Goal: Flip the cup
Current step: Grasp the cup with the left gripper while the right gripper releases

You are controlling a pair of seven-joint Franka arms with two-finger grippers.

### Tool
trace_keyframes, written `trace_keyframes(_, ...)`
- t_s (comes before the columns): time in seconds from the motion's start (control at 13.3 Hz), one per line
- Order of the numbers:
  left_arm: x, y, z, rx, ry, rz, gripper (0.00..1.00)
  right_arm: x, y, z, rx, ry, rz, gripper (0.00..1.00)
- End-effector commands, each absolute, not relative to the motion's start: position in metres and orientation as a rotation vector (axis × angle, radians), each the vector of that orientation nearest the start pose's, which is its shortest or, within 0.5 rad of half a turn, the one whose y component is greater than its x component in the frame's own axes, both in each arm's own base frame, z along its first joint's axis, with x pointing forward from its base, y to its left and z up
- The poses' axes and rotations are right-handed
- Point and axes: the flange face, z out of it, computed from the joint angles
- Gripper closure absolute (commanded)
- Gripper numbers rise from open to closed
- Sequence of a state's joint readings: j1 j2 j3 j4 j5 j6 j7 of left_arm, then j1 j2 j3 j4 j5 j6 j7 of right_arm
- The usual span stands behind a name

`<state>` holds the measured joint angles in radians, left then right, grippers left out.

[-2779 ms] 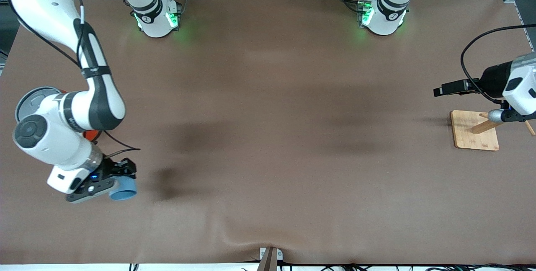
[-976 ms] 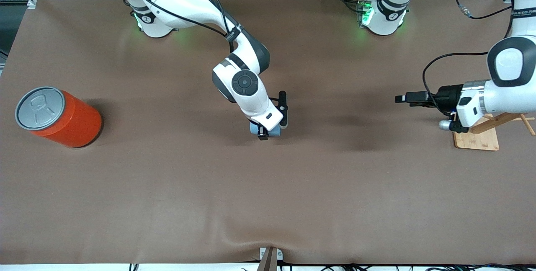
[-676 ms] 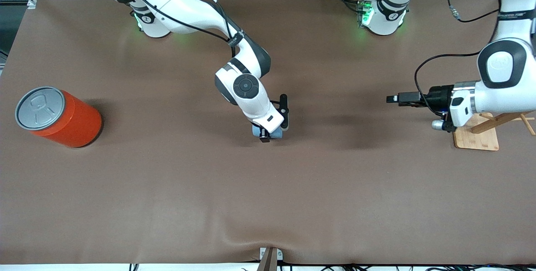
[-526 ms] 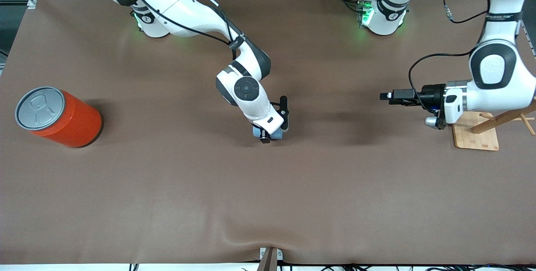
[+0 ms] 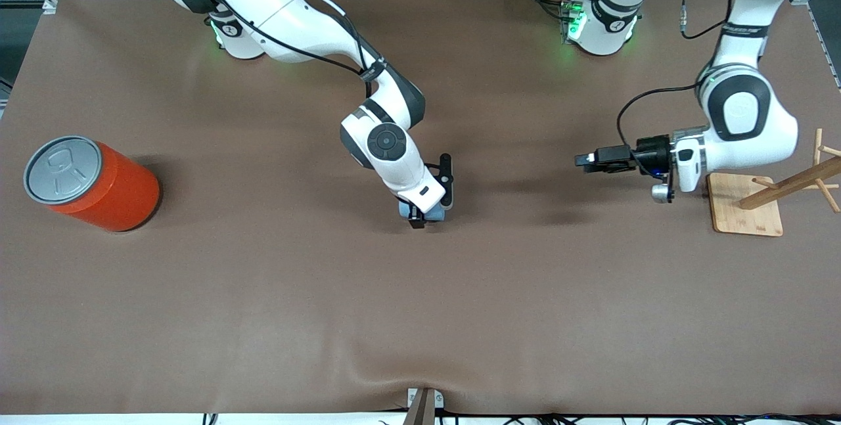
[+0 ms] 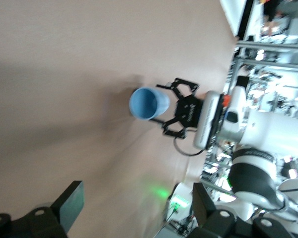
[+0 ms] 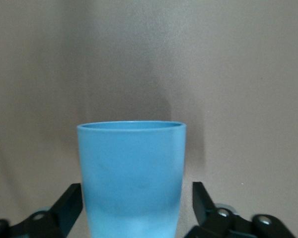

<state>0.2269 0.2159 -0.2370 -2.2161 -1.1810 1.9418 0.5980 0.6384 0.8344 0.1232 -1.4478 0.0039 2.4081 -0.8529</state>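
I have the right hand (image 5: 424,209) low over the middle of the brown worktop (image 5: 276,293), pointing down at the cup (image 7: 132,176). In the right wrist view the light-blue cup lies on its side on the worktop with its rim toward the top of the view, set between the two black fingers (image 7: 69,206). There is a visible gap on each side, so the fingers are spread and not pressing its wall; the hand is released around the cup. In the front view most of the cup is covered by the hand, and only a sliver of blue shows under it.

The left hand (image 5: 585,161) hovers over the worktop toward the left arm's end, lying level and aimed at the right hand, well apart from it. Its fingers (image 6: 72,206) stand wide apart with nothing between them. The left wrist view looks along the worktop and shows the cup's open mouth, with the right hand's black fingers on either side of it.

Just beside the left hand's wrist, a wooden stand (image 5: 746,205) with slanted pegs sits on the worktop. An orange can (image 5: 98,185) with a grey pull-tab lid stands well apart from the right hand, at the right arm's end.
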Motion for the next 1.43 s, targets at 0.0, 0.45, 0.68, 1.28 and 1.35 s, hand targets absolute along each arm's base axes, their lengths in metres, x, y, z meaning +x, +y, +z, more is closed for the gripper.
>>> trace_keyframes(0.0, 0.525, -0.088, 0.273, 2.02, 0.168, -0.08, 0.11, 0.553, 0.496, 0.214, -2.154, -2.143, -0.255, 0.0)
trace_keyframes(0.45, 0.53, -0.14, 0.234, 1.936, 0.209, -0.023, 0.22, 0.538, 0.501, 0.269, -2.13, -2.147, -0.146, 0.0)
trace_keyframes(0.68, 0.533, -0.162, 0.205, 1.894, 0.206, 0.038, 0.2, 0.534, 0.493, 0.304, -2.152, -2.098, -0.088, 0.0)
trace_keyframes(1.28, 0.541, -0.236, 0.177, 1.929, 0.268, 0.051, 0.22, 0.578, 0.398, 0.381, -2.56, -1.598, 0.015, 0.0)
trace_keyframes(1.35, 0.54, -0.246, 0.172, 1.923, 0.267, 0.041, 0.22, 0.583, 0.386, 0.382, -2.654, -1.458, 0.024, 0.0)
